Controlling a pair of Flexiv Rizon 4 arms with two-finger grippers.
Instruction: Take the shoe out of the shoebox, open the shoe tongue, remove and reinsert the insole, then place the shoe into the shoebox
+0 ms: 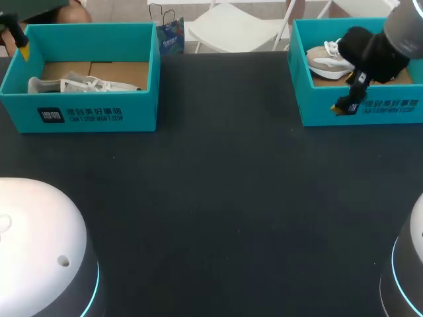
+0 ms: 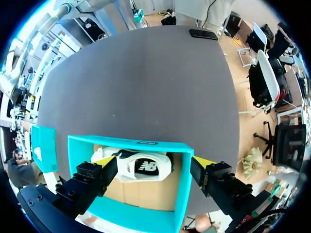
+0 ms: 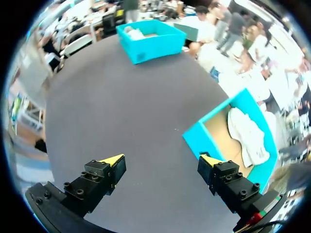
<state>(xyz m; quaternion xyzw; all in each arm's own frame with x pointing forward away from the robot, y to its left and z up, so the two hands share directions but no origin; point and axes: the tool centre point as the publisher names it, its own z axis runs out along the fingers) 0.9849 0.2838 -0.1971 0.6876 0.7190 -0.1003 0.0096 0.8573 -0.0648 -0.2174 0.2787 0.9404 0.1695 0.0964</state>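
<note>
A white shoe (image 1: 79, 84) lies on its side in the left teal shoebox (image 1: 79, 115). My left gripper (image 2: 154, 161) hangs open above that shoebox (image 2: 131, 143), with the shoe (image 2: 141, 167) below and between its fingers, not touching them. In the head view the left gripper (image 1: 22, 46) shows at the box's far left corner. A beige and white shoe (image 1: 327, 61) rests in the right teal shoebox (image 1: 360, 112). Over this box's front wall my right gripper (image 1: 347, 102) is open and empty. From the right wrist, the right gripper (image 3: 161, 159) has its box (image 3: 209, 133) and shoe (image 3: 248, 131) beside one finger.
The dark table mat (image 1: 218, 198) lies between the two boxes and toward the front. Two rounded white robot bases (image 1: 39, 251) stand at the front corners. The left shoebox (image 3: 150, 41) shows far ahead of the right gripper.
</note>
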